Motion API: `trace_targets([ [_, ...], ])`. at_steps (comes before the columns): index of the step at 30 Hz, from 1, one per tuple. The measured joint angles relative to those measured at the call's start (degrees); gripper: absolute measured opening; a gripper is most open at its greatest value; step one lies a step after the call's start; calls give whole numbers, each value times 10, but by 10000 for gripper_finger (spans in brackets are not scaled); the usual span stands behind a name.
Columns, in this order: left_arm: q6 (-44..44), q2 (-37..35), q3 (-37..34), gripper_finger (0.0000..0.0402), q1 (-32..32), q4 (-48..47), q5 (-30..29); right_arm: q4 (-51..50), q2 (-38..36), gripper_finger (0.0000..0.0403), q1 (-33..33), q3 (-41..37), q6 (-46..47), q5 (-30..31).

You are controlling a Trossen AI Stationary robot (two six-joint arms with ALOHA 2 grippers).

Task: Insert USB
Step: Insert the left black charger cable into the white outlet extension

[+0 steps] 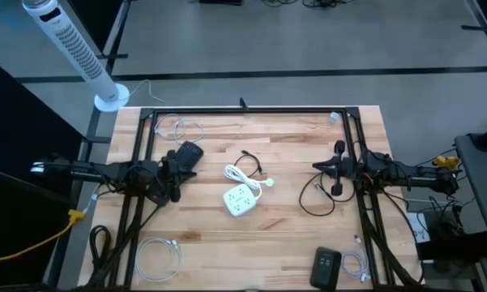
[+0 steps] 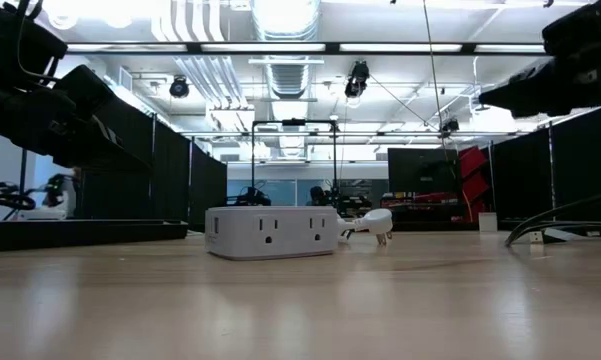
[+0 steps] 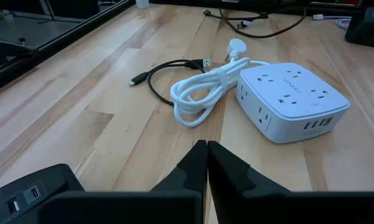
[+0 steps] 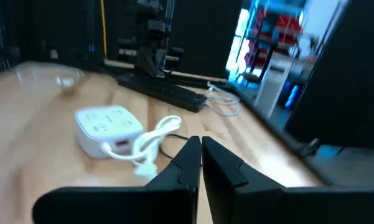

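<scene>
Likely robotics lab — black curtain partitions (image 2: 165, 175), ceiling ducts (image 2: 280, 70), red parts bins (image 4: 280, 31).

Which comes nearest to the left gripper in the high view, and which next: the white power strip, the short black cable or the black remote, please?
From the left gripper:
1. White power strip, table centre.
2. Short black cable, just behind the strip; nearly as close.
3. Black remote, front edge on the right side, clearly farthest.

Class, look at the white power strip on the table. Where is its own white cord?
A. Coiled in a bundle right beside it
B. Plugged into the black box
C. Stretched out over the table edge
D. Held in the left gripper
A: the white cord lies looped in a bundle against the white power strip, its plug free on the table.
</scene>
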Motion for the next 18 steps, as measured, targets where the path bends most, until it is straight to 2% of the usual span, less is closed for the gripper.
trace_targets([
  [5,0,0,0,0,0,0,0,0,0,0,0,0,-224,-1],
  [6,0,0,0,0,0,0,0,0,0,0,0,0,-238,-14],
  [10,0,0,0,0,0,0,0,52,6,0,0,-1,-222,-121],
  [13,0,0,0,0,0,0,0,120,24,0,0,-7,-208,-162],
  [15,0,0,0,0,0,0,0,136,46,0,0,-12,-203,-162],
  [18,0,0,0,0,0,0,0,137,92,0,0,-13,-210,-111],
])
